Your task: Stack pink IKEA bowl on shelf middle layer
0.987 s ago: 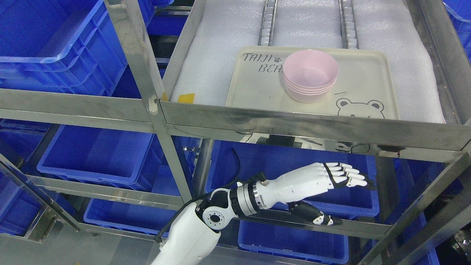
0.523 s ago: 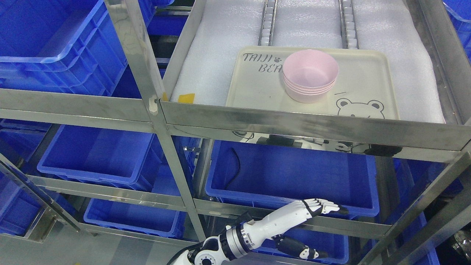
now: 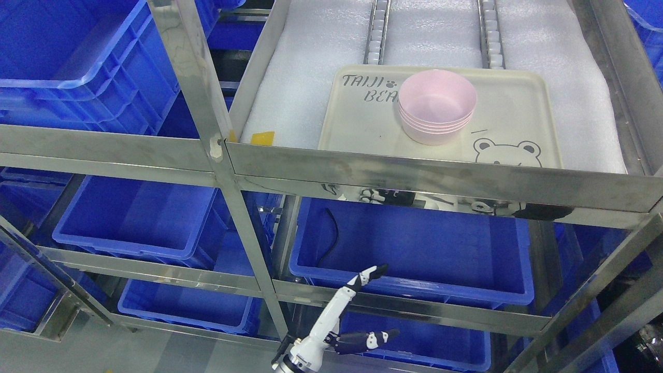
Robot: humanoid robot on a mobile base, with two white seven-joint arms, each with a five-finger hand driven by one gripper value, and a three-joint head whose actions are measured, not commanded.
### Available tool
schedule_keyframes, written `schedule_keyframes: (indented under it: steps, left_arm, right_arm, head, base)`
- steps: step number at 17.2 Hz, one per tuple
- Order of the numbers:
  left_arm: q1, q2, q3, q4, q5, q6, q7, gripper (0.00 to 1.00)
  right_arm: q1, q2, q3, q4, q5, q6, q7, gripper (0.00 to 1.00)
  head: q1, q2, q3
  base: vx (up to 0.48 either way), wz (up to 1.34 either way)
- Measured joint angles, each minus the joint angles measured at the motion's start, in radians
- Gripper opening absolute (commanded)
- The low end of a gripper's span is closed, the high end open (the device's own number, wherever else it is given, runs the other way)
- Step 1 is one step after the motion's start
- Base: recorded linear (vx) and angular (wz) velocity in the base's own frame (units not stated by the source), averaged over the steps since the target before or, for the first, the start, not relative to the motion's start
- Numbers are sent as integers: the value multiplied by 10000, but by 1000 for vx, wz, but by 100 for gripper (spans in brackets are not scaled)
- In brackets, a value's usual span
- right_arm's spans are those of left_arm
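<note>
Steel shelf [image 3: 393,173] carries a cream tray [image 3: 518,111] on white foam on its middle layer, and the stack of pink bowls [image 3: 436,106], about 4 nested, sits upright on that tray. Far below, at the bottom edge, the left hand [image 3: 344,316] is empty, fingers extended. Risk looks small: a careless upward swing could clip the shelf rail and jolt the stack.

A steel shelving rack [image 3: 362,171] holds blue plastic bins [image 3: 409,248], with white foam lining [image 3: 311,67] the upper tier.
</note>
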Motion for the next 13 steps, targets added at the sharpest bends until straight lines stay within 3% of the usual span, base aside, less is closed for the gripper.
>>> schedule_keyframes:
  steps: [6,13]
  left_arm:
    - [357,0,591,-331,967,153,402,88]
    - [295,-1,912,-1164,1343,2681,492,89]
  right_arm:
    - [0,0,0,0,0,0,0,100]
    - [0,0,0,0,0,0,0,100]
  head:
    - [0,0,0]
    - [0,0,0]
  base:
    - [0,0]
    - [0,0]
